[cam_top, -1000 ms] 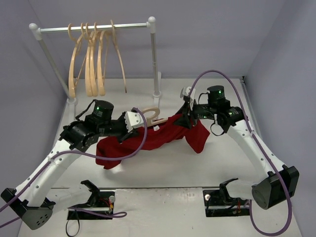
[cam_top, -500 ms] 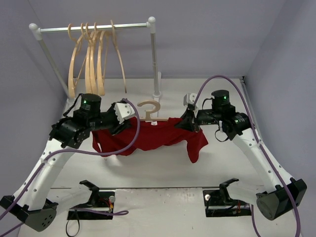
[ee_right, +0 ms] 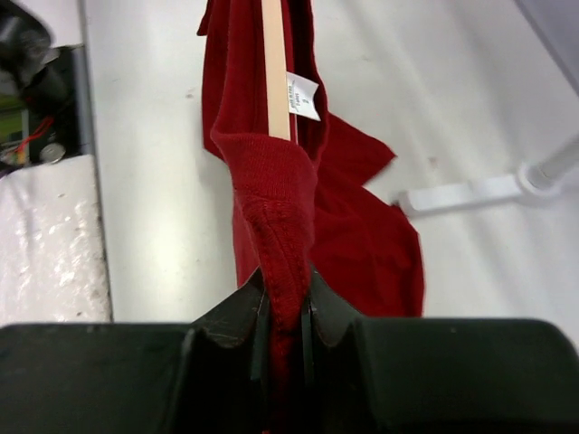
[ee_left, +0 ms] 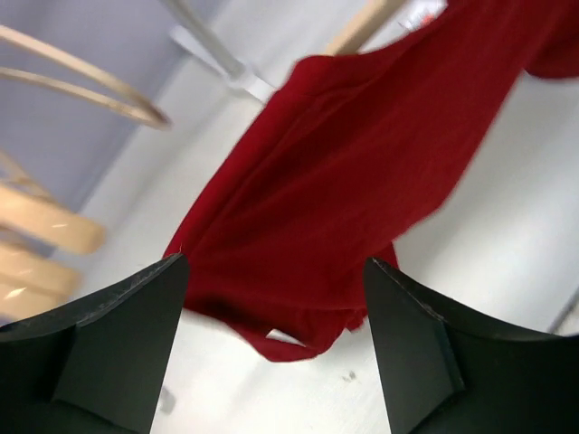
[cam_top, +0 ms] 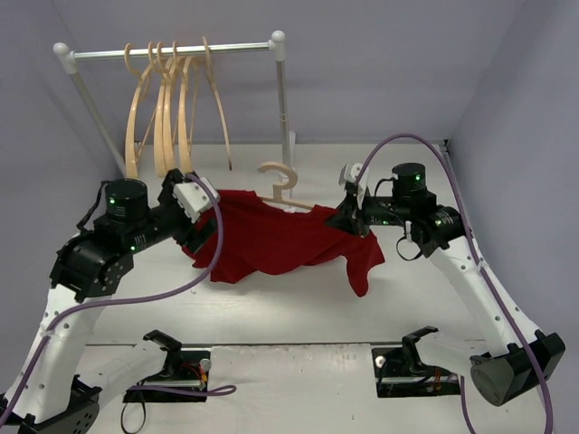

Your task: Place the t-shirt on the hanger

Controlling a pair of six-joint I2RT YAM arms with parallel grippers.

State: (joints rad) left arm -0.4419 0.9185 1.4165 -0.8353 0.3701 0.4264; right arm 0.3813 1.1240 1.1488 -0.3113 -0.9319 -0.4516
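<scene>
Red t-shirt (cam_top: 271,240) hangs mid-air in front of the rail stand (cam_top: 283,99), draped on the hanger (cam_top: 276,179), long axis roughly parallel to the rail. Right gripper (ee_right: 285,276) pinches the shirt's shoulder over the hanger end. Left gripper (ee_left: 273,264) is spread and empty, just off the opposite shoulder; it looks the better-placed arm to settle that side.

The t-shirt (cam_top: 271,240) is soft matt red cloth; the hanger (ee_right: 276,72) smooth pale wood.

The white table (cam_top: 298,307) carries the rail stand (cam_top: 282,99) at its back.
</scene>
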